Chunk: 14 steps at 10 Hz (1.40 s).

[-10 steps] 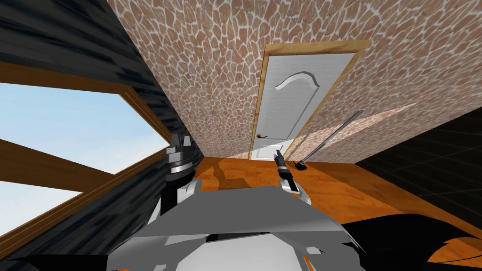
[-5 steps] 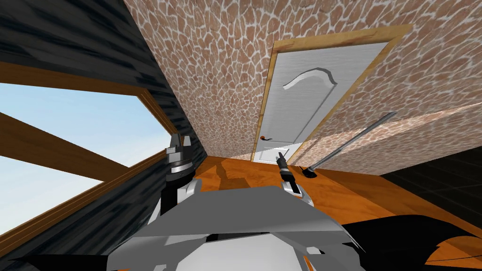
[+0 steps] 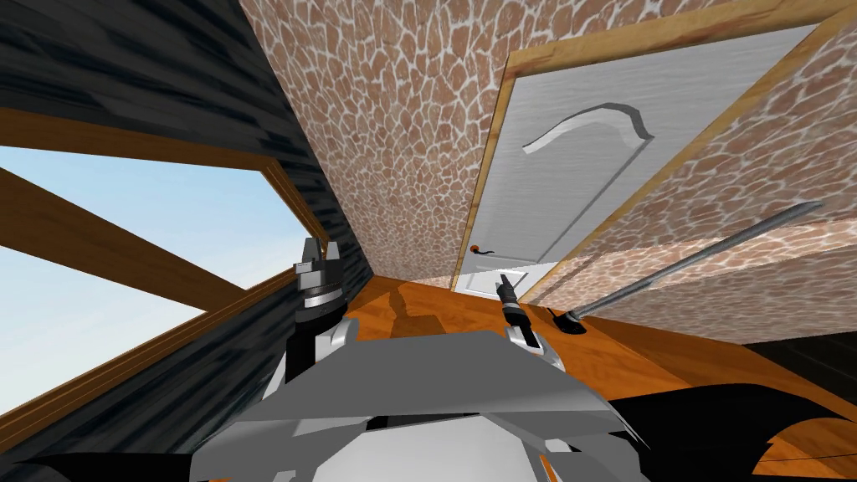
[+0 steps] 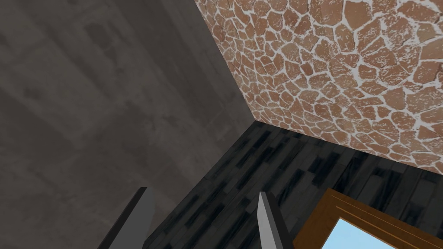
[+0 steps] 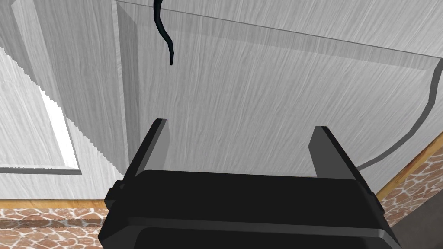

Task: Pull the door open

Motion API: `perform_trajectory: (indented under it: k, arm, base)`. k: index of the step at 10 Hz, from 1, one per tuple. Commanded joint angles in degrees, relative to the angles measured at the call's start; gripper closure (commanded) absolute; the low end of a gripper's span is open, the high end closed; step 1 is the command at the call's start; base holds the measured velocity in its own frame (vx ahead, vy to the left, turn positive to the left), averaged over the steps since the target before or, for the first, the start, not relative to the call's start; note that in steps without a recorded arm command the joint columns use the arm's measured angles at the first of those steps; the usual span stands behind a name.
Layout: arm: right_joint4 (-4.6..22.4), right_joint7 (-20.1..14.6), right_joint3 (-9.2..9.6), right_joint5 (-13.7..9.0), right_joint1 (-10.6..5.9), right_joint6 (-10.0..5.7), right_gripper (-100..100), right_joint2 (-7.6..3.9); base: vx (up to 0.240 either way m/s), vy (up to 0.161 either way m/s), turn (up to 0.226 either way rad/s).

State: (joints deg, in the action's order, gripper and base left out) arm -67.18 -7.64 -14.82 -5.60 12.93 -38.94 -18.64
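The door [image 3: 577, 184], white with an arched panel and a thin dark handle [image 5: 171, 52] at its left edge, is set apparently shut in the far stone wall [image 3: 402, 125], and the right gripper [image 5: 240, 125] is held near it, fingers apart, probably to take the handle, while the left gripper [image 3: 320, 251], fingers also apart, is raised on the left.

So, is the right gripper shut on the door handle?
No, the right gripper is open, and the dark door handle lies beyond its fingertips, untouched, against the white door.
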Motion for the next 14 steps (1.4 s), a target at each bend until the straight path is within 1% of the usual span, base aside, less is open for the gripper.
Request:
perform_trajectory:
  k: [1, 5, 8, 9, 12, 13, 14]
  arm:
    - [2.36, -0.49, -0.72, -0.35, -0.36, -0.39, -100, -0.38]
    - [8.57, -1.83, -2.41, -1.23, -1.55, -1.51, -100, -1.75]
    - [12.61, -2.7, -3.51, -1.8, -2.33, -2.24, -100, -2.65]
    - [12.61, -2.7, -3.51, -1.8, -2.33, -2.24, -100, -2.65]
    - [16.25, -3.49, -4.5, -2.32, -3.03, -2.9, -100, -3.45]
    - [18.38, -3.95, -5.08, -2.62, -3.43, -3.28, -100, -3.91]
    - [19.44, -4.18, -5.37, -2.77, -3.64, -3.48, -100, -4.15]
  base:
    - [0.093, -0.046, 0.169]
    - [0.087, -0.041, 0.169]
    - [0.085, -0.039, 0.159]
    - [0.052, -0.026, 0.042]
    - [0.053, -0.027, 0.12]
    - [0.08, -0.041, 0.194]
    - [0.073, -0.063, 0.161]
